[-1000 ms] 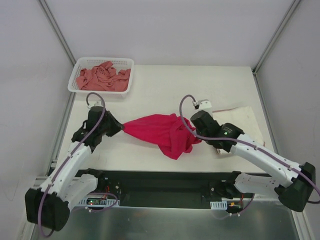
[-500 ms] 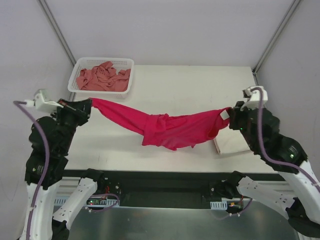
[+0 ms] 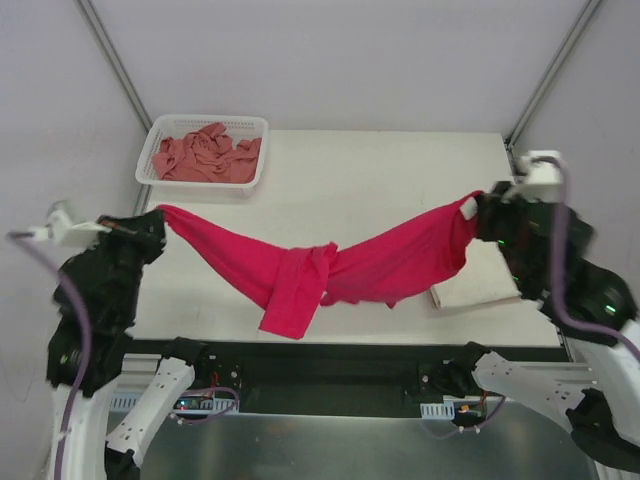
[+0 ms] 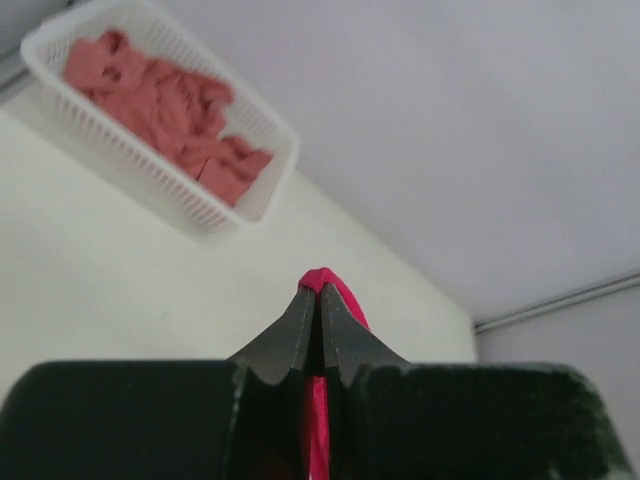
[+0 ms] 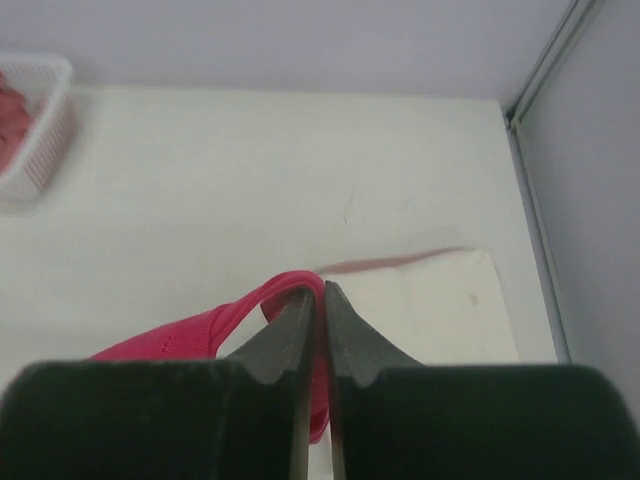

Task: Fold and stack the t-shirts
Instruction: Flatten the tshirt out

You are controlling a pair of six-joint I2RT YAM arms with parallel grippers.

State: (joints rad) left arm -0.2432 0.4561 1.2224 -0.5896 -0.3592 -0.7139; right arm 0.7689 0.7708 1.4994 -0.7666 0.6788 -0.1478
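Observation:
The magenta-red t-shirt (image 3: 320,268) hangs stretched between both arms above the table, sagging in the middle with a sleeve drooping near the front edge. My left gripper (image 3: 158,213) is shut on its left end, where red cloth (image 4: 330,290) shows at the fingertips of that gripper (image 4: 320,291). My right gripper (image 3: 470,210) is shut on the right end, where a red fold (image 5: 270,300) curls beside that gripper's tips (image 5: 322,290). The cream-white t-shirt (image 3: 480,275) lies folded flat at the table's right (image 5: 440,300). The salmon-pink t-shirt (image 3: 205,153) lies crumpled in the basket (image 4: 150,110).
The white mesh basket (image 3: 160,128) stands at the table's back left corner (image 4: 250,205). Grey walls with metal posts close in the left, back and right sides. The arm bases sit on a black rail (image 3: 320,375) along the near edge.
Both arms have lifted and swung apart, left arm going left, right arm going right. The red shirt, bunched on the table a second ago, now hangs stretched between them.

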